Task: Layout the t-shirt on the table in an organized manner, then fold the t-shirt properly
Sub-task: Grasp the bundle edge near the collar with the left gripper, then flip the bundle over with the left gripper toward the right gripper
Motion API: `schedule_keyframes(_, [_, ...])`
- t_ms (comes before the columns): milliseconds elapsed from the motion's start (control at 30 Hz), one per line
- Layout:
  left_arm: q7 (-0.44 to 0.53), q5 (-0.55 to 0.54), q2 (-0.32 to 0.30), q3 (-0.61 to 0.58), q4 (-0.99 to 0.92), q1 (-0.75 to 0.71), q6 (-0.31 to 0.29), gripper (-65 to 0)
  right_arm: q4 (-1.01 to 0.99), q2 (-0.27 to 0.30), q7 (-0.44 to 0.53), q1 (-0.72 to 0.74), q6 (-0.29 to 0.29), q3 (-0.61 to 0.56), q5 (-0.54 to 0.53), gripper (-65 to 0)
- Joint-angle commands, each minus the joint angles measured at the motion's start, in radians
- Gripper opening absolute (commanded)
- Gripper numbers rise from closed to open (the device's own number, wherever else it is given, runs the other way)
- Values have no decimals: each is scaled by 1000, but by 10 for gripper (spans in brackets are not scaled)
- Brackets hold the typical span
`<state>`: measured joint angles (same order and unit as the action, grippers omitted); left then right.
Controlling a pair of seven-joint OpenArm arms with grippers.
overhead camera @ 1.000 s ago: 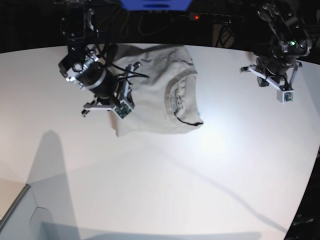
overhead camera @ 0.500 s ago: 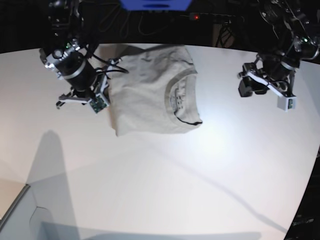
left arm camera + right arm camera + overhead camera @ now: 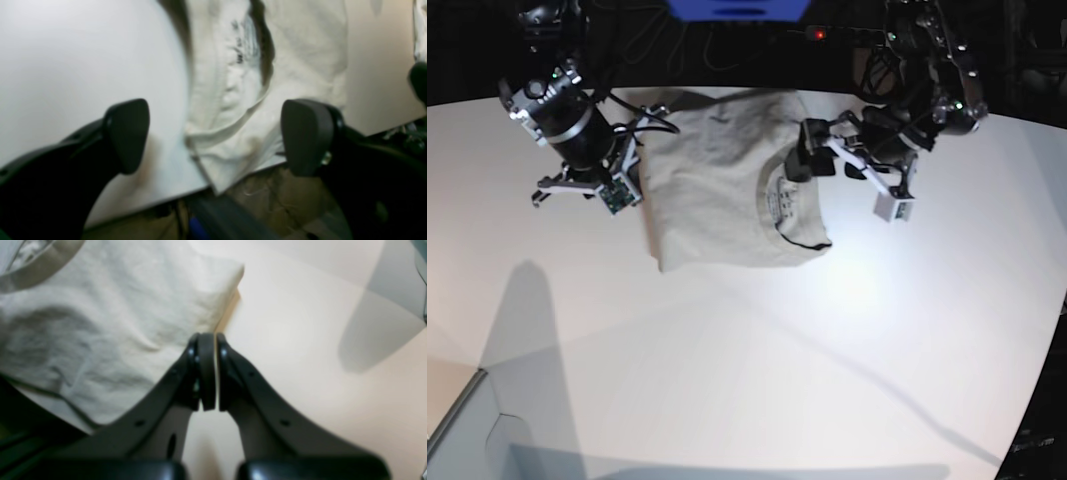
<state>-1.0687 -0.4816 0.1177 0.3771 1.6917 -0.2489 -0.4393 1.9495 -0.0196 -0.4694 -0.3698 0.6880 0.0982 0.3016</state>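
T-shirt (image 3: 727,185) is lying folded on the table (image 3: 747,350) — left gripper (image 3: 213,136) is hovering agape at its collar, right gripper (image 3: 206,370) pinched closed, empty, beside it.

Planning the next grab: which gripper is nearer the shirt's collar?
Left. The left gripper, jaws open, hovers beside the collar; the right gripper, jaws shut, sits at the t-shirt's opposite edge.
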Motion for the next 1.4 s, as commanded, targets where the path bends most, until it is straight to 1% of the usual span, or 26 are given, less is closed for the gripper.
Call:
schedule_keyframes(0, [18,-22,-2,-10,-20,13,-2,-35,18,0,19,-8,10,2,-12,-650])
schedule_keyframes(167, [63,-24,4,-23,-175,66,-2,-35,18,2,19,-22,10,10,-12,-650])
schedule_keyframes(233, [69,-24,18,-22,-227,81,-2,-35,18,2,19,-28,10,28,-12,-650])
schedule_keyframes(400, [69,-15,24,-26,-299,115,-5,-40,20,2,19,-31,10,62,-12,-650])
schedule_keyframes(433, [69,-15,24,-33,-299,116,-8,-61,20,2,19,-31,10,71,-12,-650])
schedule_keyframes(500, [77,-15,17,-74,-301,116,-8,-149,20,2,19,-31,10,84,-12,-650])
schedule_keyframes(600, [115,-13,-14,-137,-301,122,0,-357,21,2,19,-31,10,99,-12,-650])
schedule_keyframes(633, [124,-13,-19,-143,-301,122,0,-414,23,2,19,-33,10,104,-12,-650])
schedule_keyframes(733, [129,-6,-25,-154,-301,122,1,-618,24,2,19,-33,10,105,-12,-650])
schedule_keyframes(767, [127,8,-26,-154,-301,124,15,-650,24,2,19,-33,10,107,-12,-650])
schedule_keyframes(800, [127,30,-26,-154,-296,127,41,-650,24,2,19,-33,10,116,-12,-650])
schedule_keyframes(833, [127,57,-26,-154,-293,136,67,-634,24,0,19,-33,10,122,-12,-650])
schedule_keyframes(867, [121,76,-26,-154,-292,144,79,-642,24,0,19,-33,10,125,-12,-650])
schedule_keyframes(933, [118,100,-26,-168,-290,156,76,-650,24,0,19,-33,10,125,-12,-650])
schedule_keyframes(1000, [117,128,-54,-231,-285,178,81,-648,24,0,19,-33,10,127,-12,-650])
schedule_keyframes(1133, [118,188,-129,-462,-259,230,90,-648,26,-1,19,-33,10,150,-12,-650])
schedule_keyframes(1200, [118,240,-157,-577,-265,279,90,-648,26,-1,21,-30,10,165,-12,-650])
schedule_keyframes(1367, [118,406,-169,-794,-270,372,90,-648,26,-1,25,-25,10,226,-14,-650])
